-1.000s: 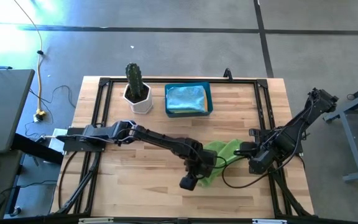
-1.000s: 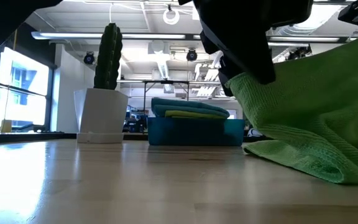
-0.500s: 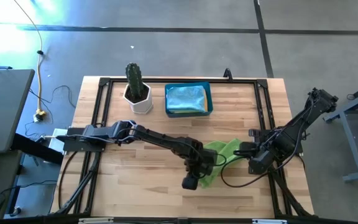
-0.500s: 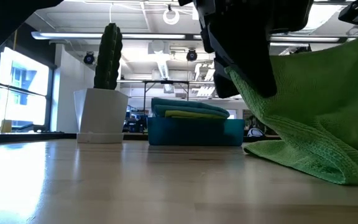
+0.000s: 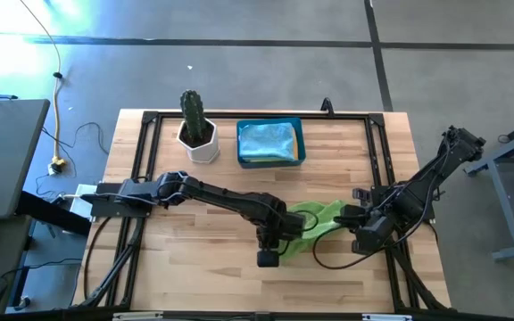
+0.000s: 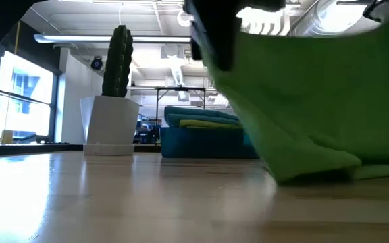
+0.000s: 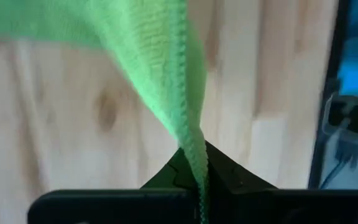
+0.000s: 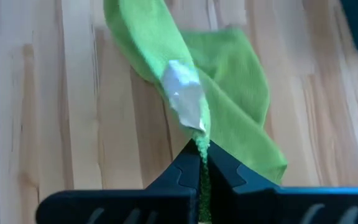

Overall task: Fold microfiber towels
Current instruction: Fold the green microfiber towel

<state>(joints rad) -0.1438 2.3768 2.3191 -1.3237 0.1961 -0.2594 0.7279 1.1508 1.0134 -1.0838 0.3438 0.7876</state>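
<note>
Lime green towel [image 5: 315, 220], pinched by left tool [image 5: 275, 239], right tool [image 5: 347, 217]

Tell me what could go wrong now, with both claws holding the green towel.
Each claw pinches only a thin edge: the left claw and the right claw could lose the green towel if they pull apart. The towel hangs bunched, so the fold may come out crooked.
</note>
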